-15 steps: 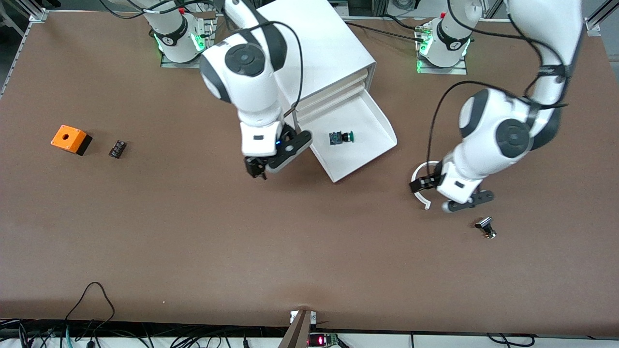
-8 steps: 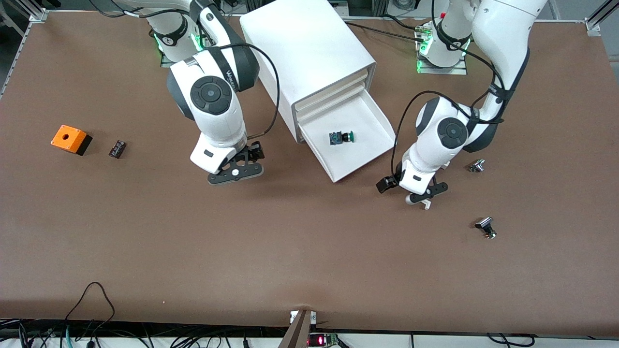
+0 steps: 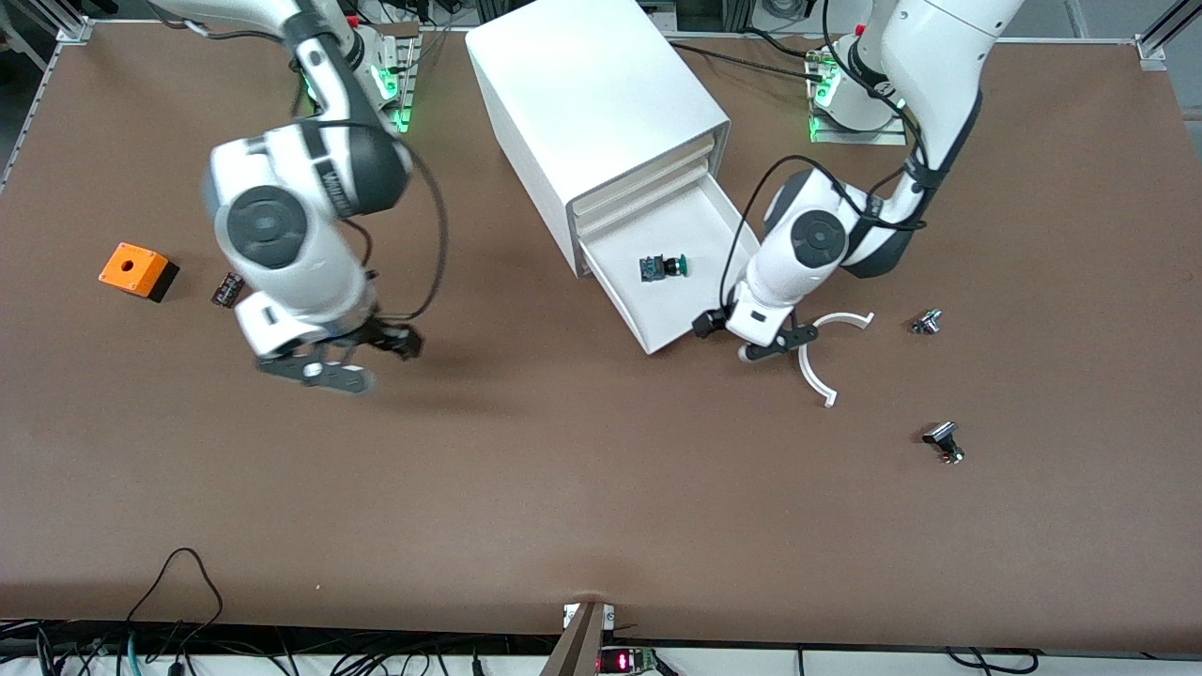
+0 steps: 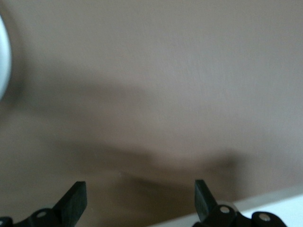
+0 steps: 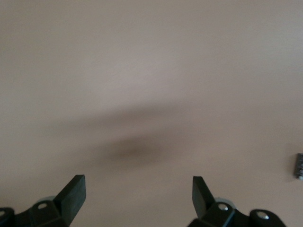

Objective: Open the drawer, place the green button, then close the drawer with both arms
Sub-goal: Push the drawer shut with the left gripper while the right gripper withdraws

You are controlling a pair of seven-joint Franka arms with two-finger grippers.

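Note:
The big white cabinet (image 3: 601,94) stands between the two arm bases. Its lowest drawer (image 3: 648,314) is pulled out, a shallow white tray. The green-capped button (image 3: 663,268) lies on its side inside the tray. My left gripper (image 3: 747,340) is open and empty, low beside the drawer's front corner toward the left arm's end; in the left wrist view (image 4: 139,189) a white edge (image 4: 270,210) shows by one finger. My right gripper (image 3: 343,361) is open and empty over bare table toward the right arm's end, and its wrist view (image 5: 137,187) shows tabletop with the small black part at the right edge.
An orange box with a hole (image 3: 137,270) and a small black part (image 3: 226,289) lie toward the right arm's end. A white curved strip (image 3: 815,366) lies by the left gripper. Two silver-black parts (image 3: 926,322) (image 3: 943,441) lie toward the left arm's end.
The right arm has swung away from the drawer toward its own end of the table. The left gripper has moved from over the curved strip to the drawer's front corner. The button has not moved.

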